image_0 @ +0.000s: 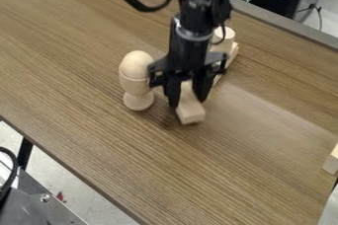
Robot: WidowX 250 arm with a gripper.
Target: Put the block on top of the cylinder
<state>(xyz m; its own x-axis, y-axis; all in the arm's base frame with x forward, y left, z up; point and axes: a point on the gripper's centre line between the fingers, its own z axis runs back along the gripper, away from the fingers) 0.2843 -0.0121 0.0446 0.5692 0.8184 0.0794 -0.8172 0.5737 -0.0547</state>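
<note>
Camera view:
- Gripper [187,99], black, two-finger: hanging over the table [86,115], jaws partly open, closed against either side of the block.
- Block [190,115], pale wood: between the jaws, its near end jutting out toward the camera.
- Cylinder [224,35], pale wood: upright, behind the gripper, near a long wooden piece [232,56].
- Wooden egg [137,64]: in an egg cup [136,85], beside the gripper.
- Wooden piece [332,162]: right edge.

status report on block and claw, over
Claw at block, grip unclear. Block not on cylinder. Wooden egg cup close beside claw.
</note>
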